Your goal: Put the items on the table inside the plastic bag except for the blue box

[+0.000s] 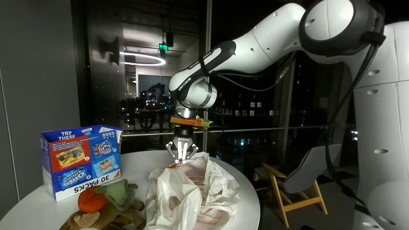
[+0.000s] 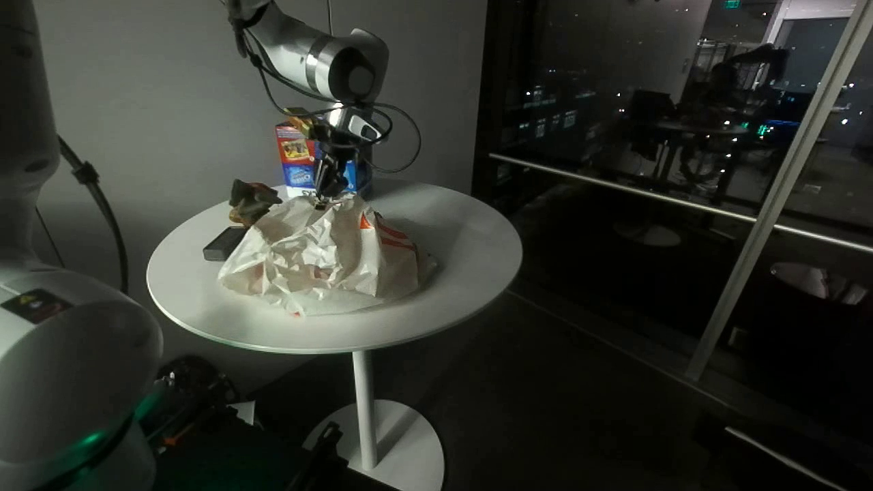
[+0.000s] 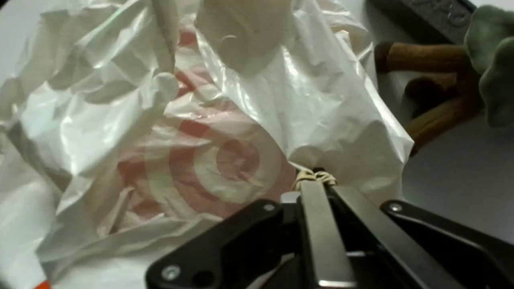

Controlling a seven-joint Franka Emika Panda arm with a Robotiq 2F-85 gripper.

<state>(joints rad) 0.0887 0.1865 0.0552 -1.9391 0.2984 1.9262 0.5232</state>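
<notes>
The white plastic bag point(image 1: 174, 191) lies crumpled on the round table; it also shows in an exterior view point(image 2: 320, 252) and the wrist view point(image 3: 321, 96). My gripper point(image 1: 179, 164) is shut on the bag's rim; the pinched film runs into its fingertips point(image 3: 315, 178). The blue box point(image 1: 83, 159) stands upright at the table's edge, partly behind the arm in an exterior view point(image 2: 298, 160). A brown plush toy point(image 1: 124, 217) with an orange-red part and green leaves lies beside the bag. A dark grey case point(image 2: 224, 244) lies near the toy, partly visible in the wrist view point(image 3: 431, 20).
The round white table point(image 2: 464, 273) bears everything. A grey wall point(image 1: 35, 80) stands behind the blue box, and windows are on another side. A chair point(image 1: 297, 179) with wooden arms stands beyond the table. Cables point(image 2: 402, 150) loop around the wrist.
</notes>
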